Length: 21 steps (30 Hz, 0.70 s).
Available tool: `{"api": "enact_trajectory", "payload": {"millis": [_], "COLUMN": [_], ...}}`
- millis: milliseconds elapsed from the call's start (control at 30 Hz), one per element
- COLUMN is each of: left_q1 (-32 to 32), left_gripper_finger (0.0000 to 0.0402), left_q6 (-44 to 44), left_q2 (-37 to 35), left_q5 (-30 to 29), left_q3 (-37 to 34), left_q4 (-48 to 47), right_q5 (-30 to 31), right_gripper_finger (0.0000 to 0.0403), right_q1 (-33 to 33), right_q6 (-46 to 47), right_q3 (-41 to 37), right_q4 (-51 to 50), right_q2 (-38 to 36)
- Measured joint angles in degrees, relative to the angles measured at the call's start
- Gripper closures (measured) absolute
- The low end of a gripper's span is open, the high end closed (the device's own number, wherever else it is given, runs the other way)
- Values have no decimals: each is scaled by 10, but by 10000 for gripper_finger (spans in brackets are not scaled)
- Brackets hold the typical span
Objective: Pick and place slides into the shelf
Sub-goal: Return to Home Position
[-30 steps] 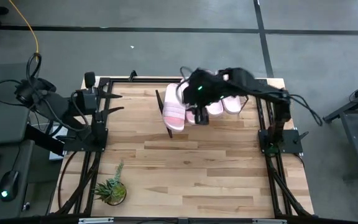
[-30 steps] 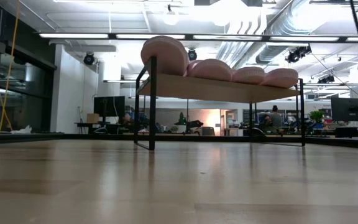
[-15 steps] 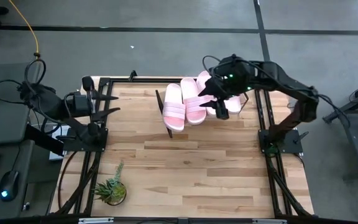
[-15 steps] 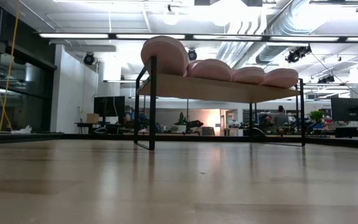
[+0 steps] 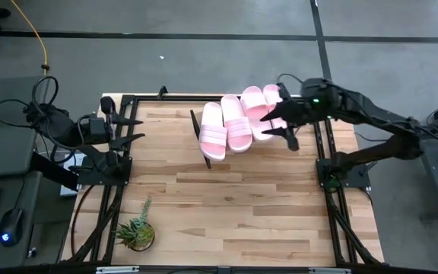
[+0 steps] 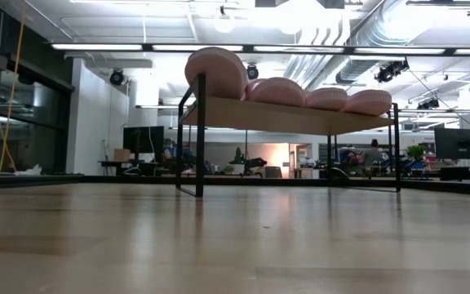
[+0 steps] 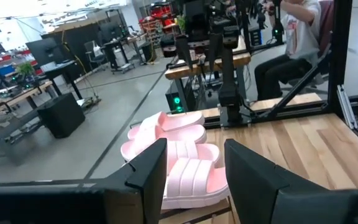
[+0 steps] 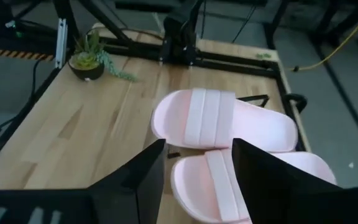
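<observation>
- Slides [image 5: 242, 122]: all four lie on the shelf [image 6: 292, 118] at the far middle of the table [image 5: 226, 198], side by side and touching. None is on the tabletop.
- Long axis: each slide runs front to back across the slanted board, a bit skewed, so the row runs left to right.
- In the low view, four pink humps [image 6: 280, 88] sit along the board. The one at the left end of that picture rides highest.
- Right gripper [image 5: 286, 126]: it hovers at the right end of the row, over or just beside the last slide (I can't tell whether it touches).
- Its fingers are spread and hold nothing. The right wrist view shows two slides through the gap [image 8: 197, 149].
- The key relation: the slides lie to the left of and below the right fingers, while that arm's base is on the right table edge. Going home should therefore mean pulling right, away from the row.
- Risk, as I judge it: a low finger could clip the end slide, so lift before swinging.
- Left gripper [image 5: 131, 128]: it waits at the left table edge, well apart from the shelf. Its fingers are apart and empty, and it looks across at the slides [image 7: 194, 149].
- The right arm is far nearer the shelf.
- The task looks complete apart from parking the arm.
</observation>
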Motion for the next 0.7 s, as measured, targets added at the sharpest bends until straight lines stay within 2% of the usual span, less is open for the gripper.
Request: {"api": "enact_trajectory", "payload": {"millis": [100, 333, 700], "left_q1": [0, 0, 0], "left_gripper_finger": [257, 257, 257], "left_q6": [-10, -15, -35], "left_q2": [-11, -36, -112], "left_q5": [1, 7, 2], "left_q3": [-9, -53, -117], "left_q4": [2, 20, 43], "right_q5": [-6, -66, -69], "right_gripper_finger": [226, 226, 226], "right_q1": [-8, -30, -53], "right_q6": [2, 4, 61], "right_q3": [-50, -178, -332], "right_q4": [39, 164, 246], "right_q2": [-54, -178, -324]}}
